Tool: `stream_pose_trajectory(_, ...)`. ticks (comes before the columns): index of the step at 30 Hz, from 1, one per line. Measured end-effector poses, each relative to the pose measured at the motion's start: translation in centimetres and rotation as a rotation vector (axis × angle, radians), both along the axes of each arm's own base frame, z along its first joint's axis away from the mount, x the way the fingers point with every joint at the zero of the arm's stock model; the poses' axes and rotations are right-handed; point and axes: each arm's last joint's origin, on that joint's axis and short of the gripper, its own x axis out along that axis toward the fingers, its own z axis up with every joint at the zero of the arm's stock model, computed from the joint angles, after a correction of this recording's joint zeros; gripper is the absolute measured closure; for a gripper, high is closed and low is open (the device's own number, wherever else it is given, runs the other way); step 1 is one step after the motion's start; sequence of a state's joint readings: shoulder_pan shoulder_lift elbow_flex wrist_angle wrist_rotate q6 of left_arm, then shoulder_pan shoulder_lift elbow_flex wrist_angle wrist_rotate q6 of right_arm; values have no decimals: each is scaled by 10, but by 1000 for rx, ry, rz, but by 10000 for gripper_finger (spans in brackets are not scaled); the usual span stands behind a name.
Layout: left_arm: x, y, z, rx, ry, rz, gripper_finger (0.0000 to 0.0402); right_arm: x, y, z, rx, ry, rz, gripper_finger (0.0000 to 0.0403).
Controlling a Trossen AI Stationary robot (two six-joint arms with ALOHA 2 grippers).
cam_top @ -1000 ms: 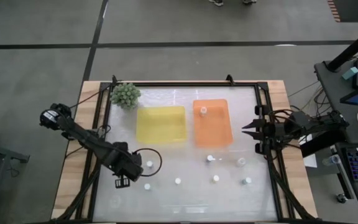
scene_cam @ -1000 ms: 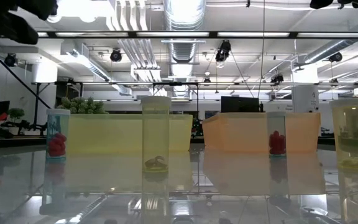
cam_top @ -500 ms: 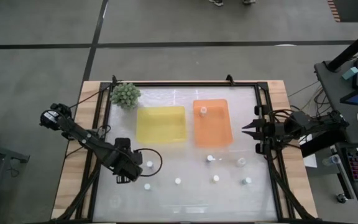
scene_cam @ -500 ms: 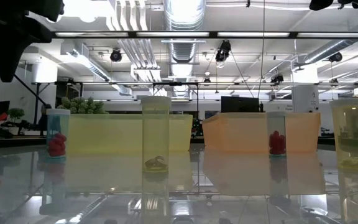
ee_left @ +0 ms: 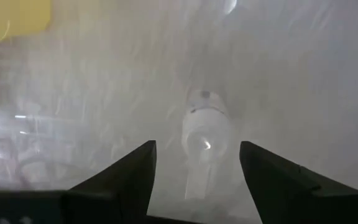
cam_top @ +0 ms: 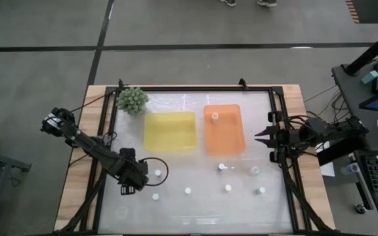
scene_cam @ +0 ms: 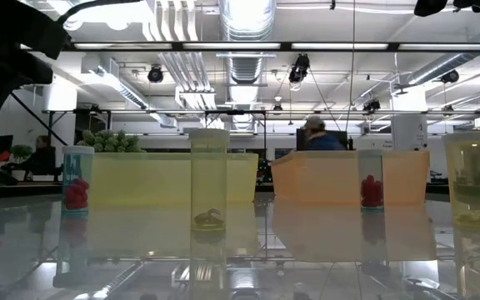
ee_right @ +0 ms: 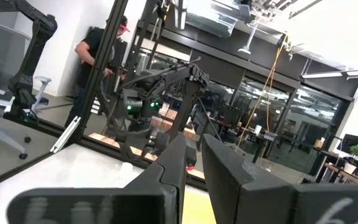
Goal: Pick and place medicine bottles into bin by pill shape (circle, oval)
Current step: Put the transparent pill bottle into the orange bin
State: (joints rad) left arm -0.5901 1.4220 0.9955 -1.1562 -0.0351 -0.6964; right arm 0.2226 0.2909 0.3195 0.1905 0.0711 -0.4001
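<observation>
Lower left in the high view, the left gripper (cam_top: 138,178) hangs spread beside a bottle (cam_top: 157,173), while the right gripper (cam_top: 263,136) waits pressed together at right.

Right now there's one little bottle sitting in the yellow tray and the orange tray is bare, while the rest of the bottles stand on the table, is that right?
Not quite: the trays are swapped. The high view shows the single bottle in the orange tray, and it is the yellow tray that holds nothing. The other bottles do stand on the table, as you said.
</observation>
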Motion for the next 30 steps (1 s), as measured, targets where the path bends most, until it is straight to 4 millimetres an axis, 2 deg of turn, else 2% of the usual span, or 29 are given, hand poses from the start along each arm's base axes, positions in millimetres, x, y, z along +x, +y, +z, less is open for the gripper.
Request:
stream_pose_trajectory(11,-1,-1,-16,-43,-18,1,185,0,0,0,0,0,0,360)
stream_pose_trajectory(16,0,-1,-16,-44,-20,0,189,0,0,0,0,0,-1,360)
stream_pose_trajectory(30,0,-1,-16,-50,-20,1,290,0,0,0,1,0,-1,360)
